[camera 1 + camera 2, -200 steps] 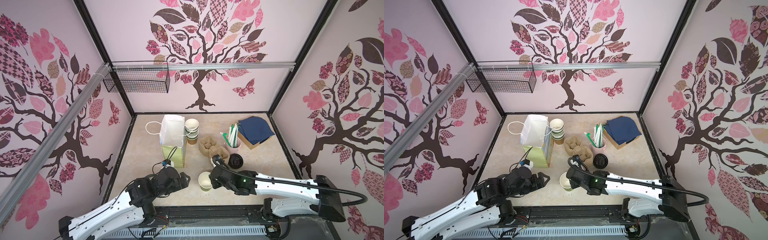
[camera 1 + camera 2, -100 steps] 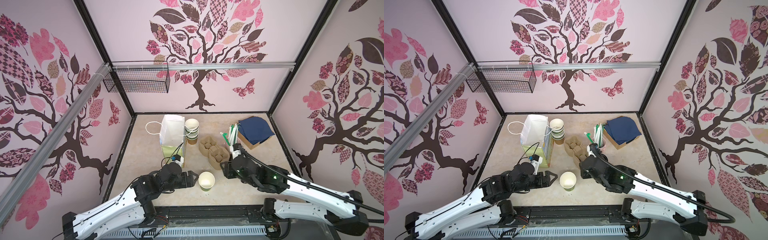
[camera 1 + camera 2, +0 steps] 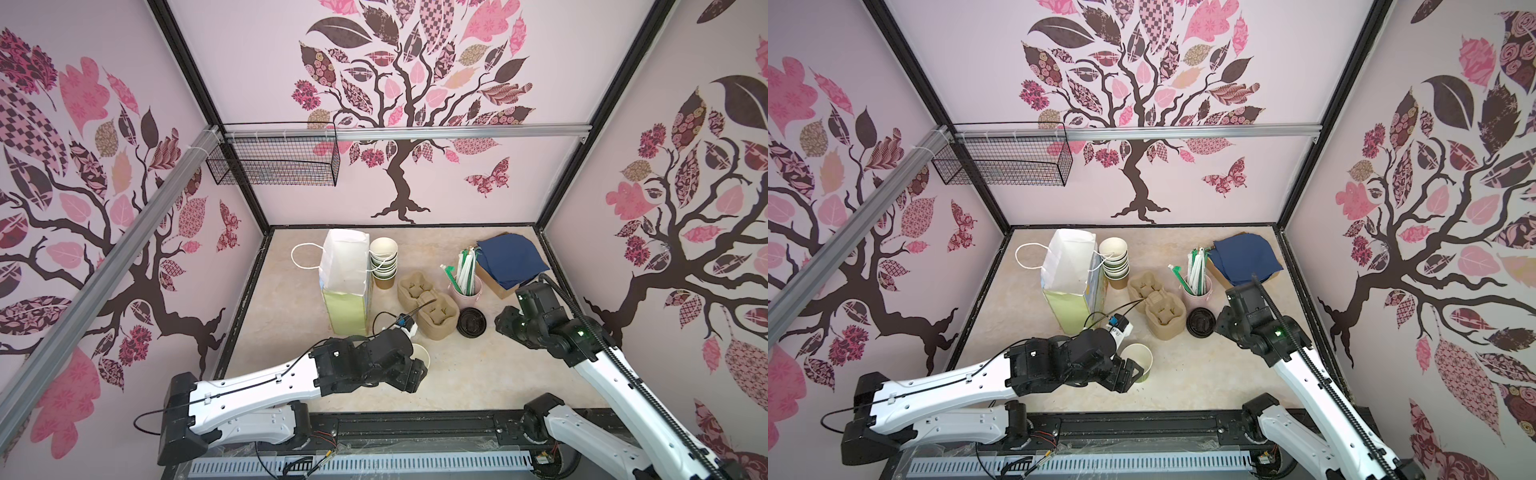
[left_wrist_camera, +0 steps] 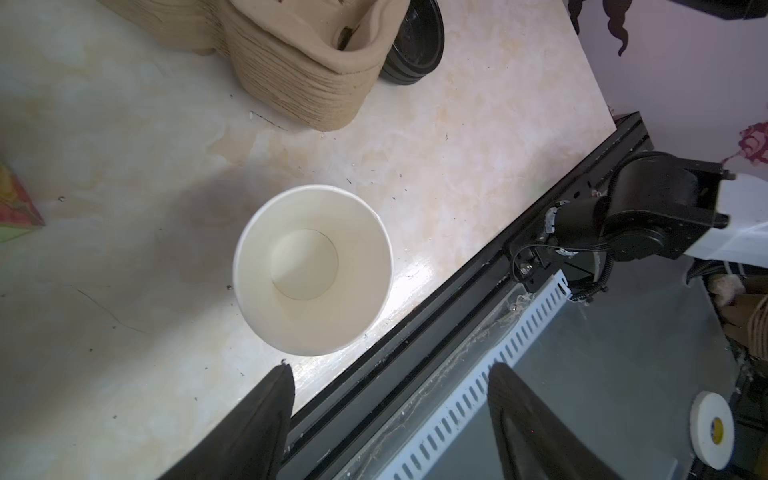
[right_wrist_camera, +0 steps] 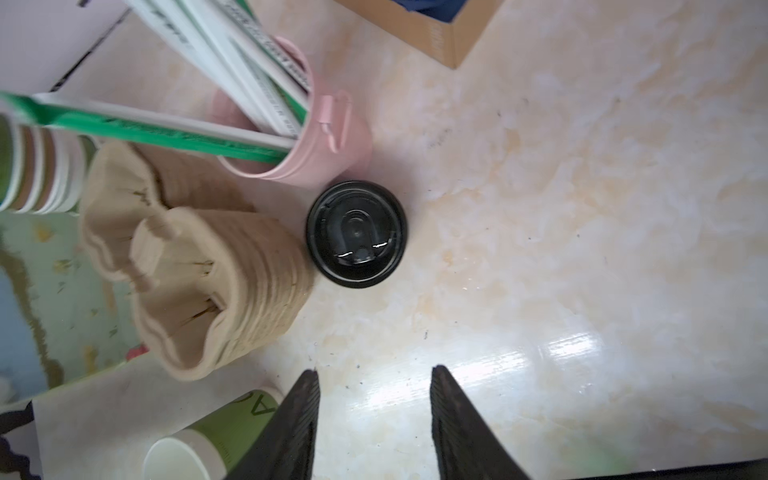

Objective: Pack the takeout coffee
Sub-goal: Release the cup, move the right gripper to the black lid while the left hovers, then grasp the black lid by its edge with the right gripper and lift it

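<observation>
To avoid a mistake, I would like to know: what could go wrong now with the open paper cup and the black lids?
1. The lidless green paper cup stands near the front edge of the table; the open left claw may tip it or push it off.
2. The round black plastic lids lie right beside the stack of brown pulp cup carriers and the pink straw holder; the open right claw might bump those, or lift several lids together.
</observation>
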Controlling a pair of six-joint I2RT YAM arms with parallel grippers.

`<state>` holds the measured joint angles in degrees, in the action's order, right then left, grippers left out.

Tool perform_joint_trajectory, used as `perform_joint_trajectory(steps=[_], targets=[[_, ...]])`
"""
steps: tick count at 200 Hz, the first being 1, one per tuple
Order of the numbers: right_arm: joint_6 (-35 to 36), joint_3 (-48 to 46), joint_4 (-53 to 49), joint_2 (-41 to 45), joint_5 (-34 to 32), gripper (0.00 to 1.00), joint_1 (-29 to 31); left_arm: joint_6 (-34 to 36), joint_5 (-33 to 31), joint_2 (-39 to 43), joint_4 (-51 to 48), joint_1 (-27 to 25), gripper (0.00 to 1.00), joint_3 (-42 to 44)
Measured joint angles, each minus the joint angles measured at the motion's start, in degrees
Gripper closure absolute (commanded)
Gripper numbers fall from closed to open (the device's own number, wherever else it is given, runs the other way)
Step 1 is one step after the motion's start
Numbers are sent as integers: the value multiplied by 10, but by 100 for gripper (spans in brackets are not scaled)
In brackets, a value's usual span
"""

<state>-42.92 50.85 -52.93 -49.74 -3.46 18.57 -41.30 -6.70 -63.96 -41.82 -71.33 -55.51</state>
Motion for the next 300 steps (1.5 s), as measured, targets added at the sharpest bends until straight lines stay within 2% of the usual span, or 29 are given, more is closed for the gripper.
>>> perform_joint_trajectory(steps=[18,48,81,115,144,201,247,300], targets=[[13,-32,22,-12,28,52,-29,8,-40,2,2,0,23,0],[23,-83,90,-55,60,53,-31,8,-99,12,3,0,22,0],[25,-126,152,-82,83,53,-33,7,-132,40,17,0,22,1],[29,-135,200,-116,106,50,-34,6,-136,76,52,0,22,14],[33,-137,212,-126,85,49,-34,7,-135,86,60,0,22,23],[43,-137,233,-165,69,65,-34,8,-134,103,63,0,22,25],[43,-137,254,-190,59,72,-34,8,-127,105,65,0,22,29],[43,-136,276,-219,59,76,-34,8,-125,117,66,0,22,33]])
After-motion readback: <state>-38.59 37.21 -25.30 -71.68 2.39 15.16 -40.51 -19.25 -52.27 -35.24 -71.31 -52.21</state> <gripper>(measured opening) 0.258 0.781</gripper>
